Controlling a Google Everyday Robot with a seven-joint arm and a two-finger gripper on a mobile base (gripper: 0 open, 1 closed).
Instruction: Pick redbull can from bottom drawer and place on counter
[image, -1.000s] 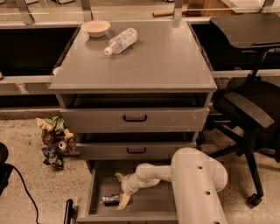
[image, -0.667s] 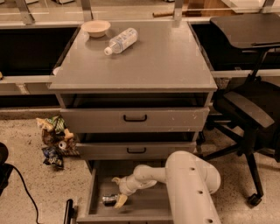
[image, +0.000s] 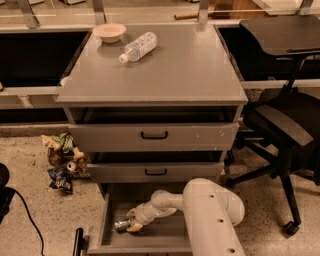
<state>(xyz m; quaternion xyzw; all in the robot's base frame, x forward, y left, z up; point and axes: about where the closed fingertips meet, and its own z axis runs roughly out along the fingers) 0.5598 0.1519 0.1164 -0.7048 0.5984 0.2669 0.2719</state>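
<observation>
The redbull can (image: 120, 226) lies on its side on the floor of the open bottom drawer (image: 165, 236), near its left wall. My gripper (image: 133, 221) reaches down into the drawer from the right. Its tan fingers (image: 131, 214) sit on either side of the can's right end and are closing onto it. The can rests low on the drawer floor. The counter (image: 175, 75) is the grey cabinet top above.
On the counter stand a tan bowl (image: 109, 32) and a clear plastic bottle (image: 137, 46) lying on its side at the back left. The two upper drawers are slightly open. A black office chair (image: 280, 125) is to the right. Crumpled snack bags (image: 61, 160) lie on the floor to the left.
My gripper has moved a little to the left in the drawer, onto the can. Its fingers have drawn closer together around the can's end.
</observation>
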